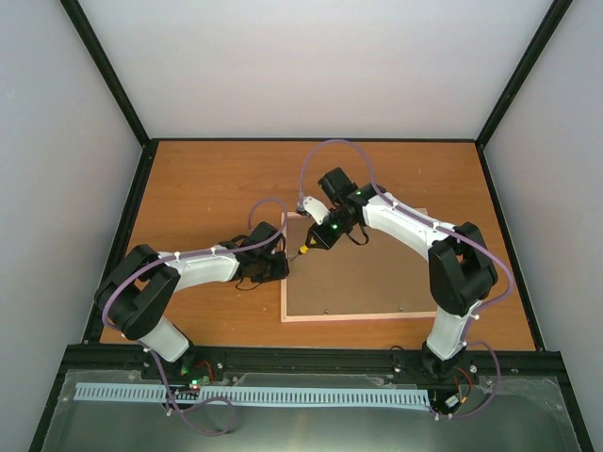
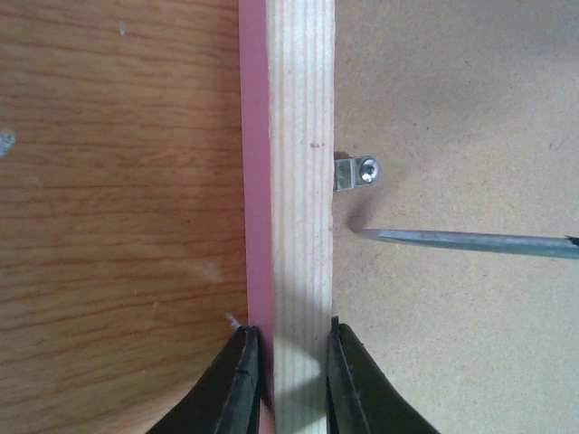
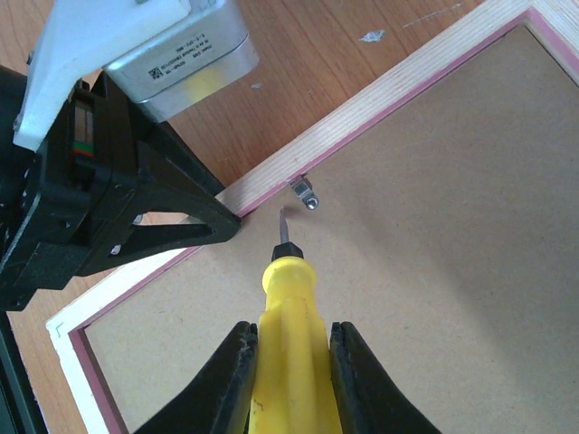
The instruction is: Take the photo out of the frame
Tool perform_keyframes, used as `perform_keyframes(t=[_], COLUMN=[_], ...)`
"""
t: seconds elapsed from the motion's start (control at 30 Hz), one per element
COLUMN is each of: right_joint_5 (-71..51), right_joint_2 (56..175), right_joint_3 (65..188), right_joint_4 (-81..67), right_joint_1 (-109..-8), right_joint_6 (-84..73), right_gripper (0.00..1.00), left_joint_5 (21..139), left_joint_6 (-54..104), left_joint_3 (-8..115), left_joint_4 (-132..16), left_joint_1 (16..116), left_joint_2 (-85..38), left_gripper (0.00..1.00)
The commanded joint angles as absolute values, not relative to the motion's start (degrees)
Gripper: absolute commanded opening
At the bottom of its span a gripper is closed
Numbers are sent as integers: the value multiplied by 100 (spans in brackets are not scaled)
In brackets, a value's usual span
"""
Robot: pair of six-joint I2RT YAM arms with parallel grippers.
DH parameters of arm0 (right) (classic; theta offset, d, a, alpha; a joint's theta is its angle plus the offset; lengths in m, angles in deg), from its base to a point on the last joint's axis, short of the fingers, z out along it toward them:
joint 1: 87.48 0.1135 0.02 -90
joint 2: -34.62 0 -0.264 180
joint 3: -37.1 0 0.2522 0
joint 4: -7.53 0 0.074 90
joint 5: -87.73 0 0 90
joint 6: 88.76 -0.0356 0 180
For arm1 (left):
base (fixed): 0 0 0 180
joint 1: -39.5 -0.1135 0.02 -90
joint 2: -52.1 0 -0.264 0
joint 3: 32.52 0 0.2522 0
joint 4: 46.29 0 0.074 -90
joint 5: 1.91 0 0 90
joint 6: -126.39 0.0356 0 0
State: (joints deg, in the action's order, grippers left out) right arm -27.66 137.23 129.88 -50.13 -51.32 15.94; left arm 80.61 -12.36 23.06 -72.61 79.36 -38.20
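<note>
The pink-edged frame (image 1: 353, 317) lies face down on the table with its brown backing board (image 1: 367, 273) up; the photo is hidden beneath. My left gripper (image 2: 288, 339) is shut on the frame's left rail (image 2: 298, 136), one finger outside, one on the board side. My right gripper (image 3: 289, 339) is shut on a yellow-handled screwdriver (image 3: 288, 289). Its blade tip (image 2: 362, 232) rests on the board just below a small metal retaining clip (image 2: 355, 173) screwed beside the rail. From above, both grippers meet at the frame's upper left (image 1: 303, 250).
The wooden table (image 1: 207, 179) is bounded by black posts and white walls. Further small clips dot the frame's bottom edge (image 1: 325, 311). The left arm's wrist (image 3: 136, 208) sits close to the screwdriver, on its left in the right wrist view.
</note>
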Motion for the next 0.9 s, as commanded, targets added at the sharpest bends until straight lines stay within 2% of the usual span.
perform_keyframes(t=[0.0,0.87], right_joint_5=[-2615,-1850], right_joint_2=[13888,13986], right_joint_3=[13126,13154], right_joint_4=[-4837,-4513], right_joint_1=[-5087,-5087], right_joint_6=[1424,1111], right_gripper=[3,3], left_joint_5=[7843,7821], left_joint_6=[-1327,-1314], left_joint_3=[2142,2132], left_joint_4=[-7025,-7004], left_joint_1=[7984,7984], left_joint_2=[-4028,-4037], left_gripper=[1,1])
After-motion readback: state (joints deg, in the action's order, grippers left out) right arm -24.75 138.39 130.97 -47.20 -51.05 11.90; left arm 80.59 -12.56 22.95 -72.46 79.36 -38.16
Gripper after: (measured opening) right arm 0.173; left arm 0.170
